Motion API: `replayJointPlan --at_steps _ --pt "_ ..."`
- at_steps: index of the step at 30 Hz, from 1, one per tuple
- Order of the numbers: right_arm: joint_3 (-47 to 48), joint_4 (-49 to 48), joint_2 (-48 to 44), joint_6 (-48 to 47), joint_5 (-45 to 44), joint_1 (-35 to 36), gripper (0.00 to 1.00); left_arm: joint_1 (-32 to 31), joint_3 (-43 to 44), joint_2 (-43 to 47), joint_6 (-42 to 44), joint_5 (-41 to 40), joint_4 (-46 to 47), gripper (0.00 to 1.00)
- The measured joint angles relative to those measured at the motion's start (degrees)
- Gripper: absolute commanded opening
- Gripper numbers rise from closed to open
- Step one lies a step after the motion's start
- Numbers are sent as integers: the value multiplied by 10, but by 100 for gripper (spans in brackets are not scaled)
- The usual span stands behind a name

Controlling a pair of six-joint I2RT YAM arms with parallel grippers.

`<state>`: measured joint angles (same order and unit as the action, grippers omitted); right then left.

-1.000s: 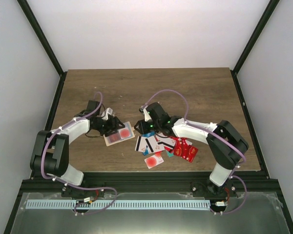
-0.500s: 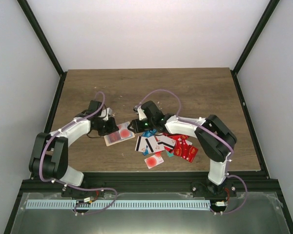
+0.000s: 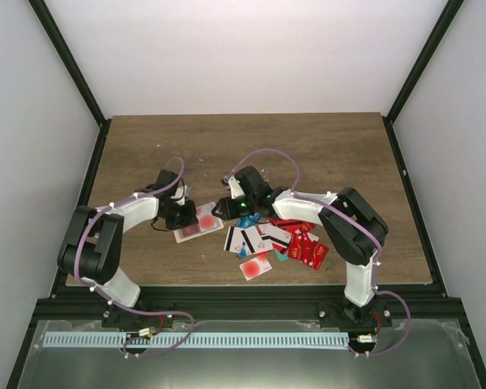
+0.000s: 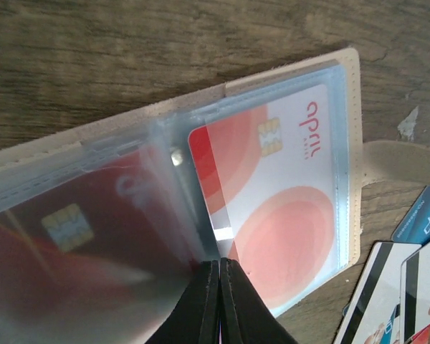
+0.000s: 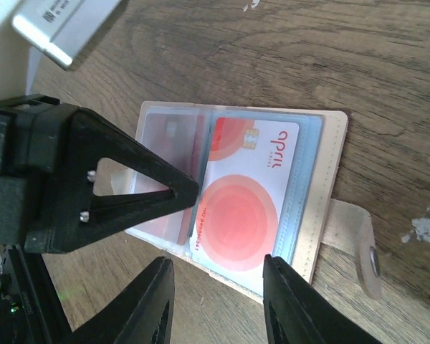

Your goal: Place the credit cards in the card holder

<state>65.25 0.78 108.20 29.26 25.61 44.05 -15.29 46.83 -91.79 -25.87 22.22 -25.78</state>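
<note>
— Holder first. Where is it?

— Card holder (image 3: 198, 224) lies open and flat on the table (image 3: 324, 146), left of centre, snap tab (image 5: 355, 244) out to one side. Clear sleeves face up. One white and red card (image 5: 244, 204) sits in the right-hand sleeve, and a dark red one shows through the left leaf.

— Rest of the credit cards?

— Loose heap (image 3: 285, 241) just right of the holder, not touching it as far as the overhead view shows.

— Grippers?

— Left gripper (image 4: 220, 266): tips pressed together at the fold between the sleeves. Cannot tell whether a thin leaf is caught between them. Right gripper (image 5: 216, 276): fingers apart, nothing between them, hovering over the holder's near edge.

— What could go wrong?

— My reading: three risks. If the left tips have nipped a leaf, any pull would drag or flip the light holder and could tip the seated card out. If they only press, the sleeve mouth may flatten and the next card would jam on its edge. The two grippers are also very close over one small target, so a careless reach by the right could knock the left finger (image 5: 140, 193).
</note>
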Motion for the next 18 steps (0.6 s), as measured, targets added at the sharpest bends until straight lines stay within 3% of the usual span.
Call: replayJointPlan --at_steps 18 --pt "45 19 65 -3 17 -1 39 -21 4 -20 -1 -18 12 4"
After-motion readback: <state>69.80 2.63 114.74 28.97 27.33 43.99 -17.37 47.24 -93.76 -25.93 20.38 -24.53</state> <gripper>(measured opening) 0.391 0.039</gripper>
